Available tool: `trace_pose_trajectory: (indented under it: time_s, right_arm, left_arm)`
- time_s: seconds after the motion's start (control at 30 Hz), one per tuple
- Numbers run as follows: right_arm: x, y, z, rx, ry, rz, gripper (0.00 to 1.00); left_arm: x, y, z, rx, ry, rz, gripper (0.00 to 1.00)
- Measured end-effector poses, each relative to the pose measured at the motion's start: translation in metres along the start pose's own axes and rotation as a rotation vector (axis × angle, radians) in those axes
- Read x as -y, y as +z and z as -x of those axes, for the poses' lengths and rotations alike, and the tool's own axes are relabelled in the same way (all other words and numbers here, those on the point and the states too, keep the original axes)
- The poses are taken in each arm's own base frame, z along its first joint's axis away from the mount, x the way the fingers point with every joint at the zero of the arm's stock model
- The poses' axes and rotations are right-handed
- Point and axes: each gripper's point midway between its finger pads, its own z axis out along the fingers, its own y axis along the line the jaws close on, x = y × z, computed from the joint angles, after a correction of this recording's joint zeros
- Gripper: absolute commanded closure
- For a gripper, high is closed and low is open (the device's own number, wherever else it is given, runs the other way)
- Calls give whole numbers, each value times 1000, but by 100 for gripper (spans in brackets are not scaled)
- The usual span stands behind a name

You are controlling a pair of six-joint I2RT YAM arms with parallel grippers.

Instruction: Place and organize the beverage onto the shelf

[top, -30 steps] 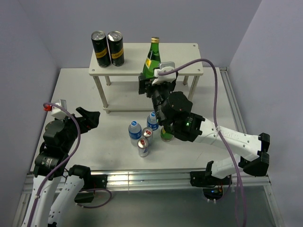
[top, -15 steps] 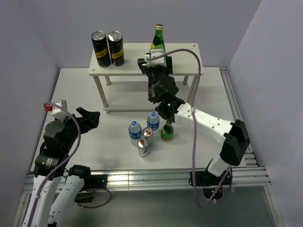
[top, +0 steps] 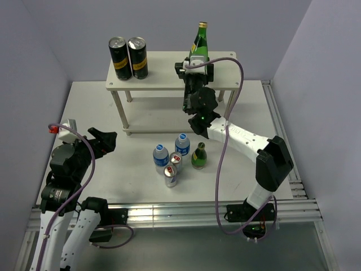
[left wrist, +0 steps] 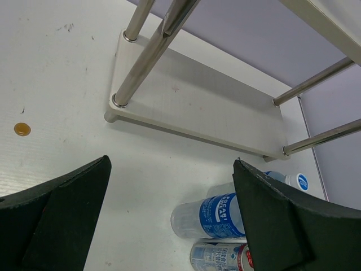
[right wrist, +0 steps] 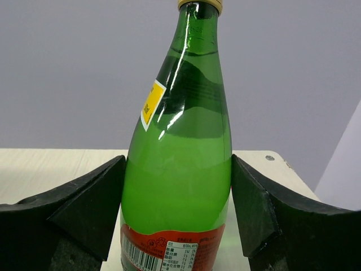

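Right wrist view: the green glass bottle with the yellow label [right wrist: 177, 152] stands upright between the right jaws. These are clenched on its lower body, one pad against each flank. The long axis is vertical, neck up. The top board of the white two-tier shelf [right wrist: 45, 164] lies behind and below. The bottle base is out of frame, so contact with the board cannot be confirmed.

Top external view: the right arm [top: 242, 138] is stretched far forward from its base, and the jaws meet the bottle [top: 198, 42] from the near side. The bottle sits over the right-centre of the top board [top: 158, 70], well apart from the two black cans with gold bands [top: 128, 56] at the left end.

The coming move probably calls for a straight descent along the bottle axis, then release.

The left jaws are released, spread wide and well above the white counter [top: 113, 113]. On the counter, the second green bottle [top: 198, 156], two blue-labelled water bottles [top: 171, 151] and two slim silver cans [top: 172, 168] are clustered before the shelf.
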Motion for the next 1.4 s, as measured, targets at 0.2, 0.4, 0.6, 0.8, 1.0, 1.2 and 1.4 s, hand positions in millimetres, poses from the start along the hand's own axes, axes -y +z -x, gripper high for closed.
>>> trace_pose_trajectory:
  time_s: [0.2, 0.4, 0.6, 0.8, 1.0, 1.2, 1.4]
  right_arm:
    - [6, -11, 0, 68, 87, 0, 100]
    - [21, -33, 3, 108, 203, 17, 100]
    - [26, -38, 4, 124, 249, 14, 100]
    - [21, -34, 1, 135, 254, 9, 100]
    - [1, -21, -2, 150, 225, 24, 100]
    - [-14, -14, -5, 163, 193, 46, 100]
    - [-25, -8, -9, 177, 176, 51, 100]
  left_arm:
    - [-2, 0, 2, 7, 1, 7, 3]
    - [-4, 1, 2, 9, 2, 12, 3]
    - [-4, -2, 6, 26, -1, 8, 3]
    - [-5, -2, 7, 31, 3, 11, 3]
    - [-4, -3, 7, 32, 3, 6, 3]
    - [-4, -4, 8, 34, 2, 4, 3]
    - [-4, -4, 8, 34, 2, 2, 3]
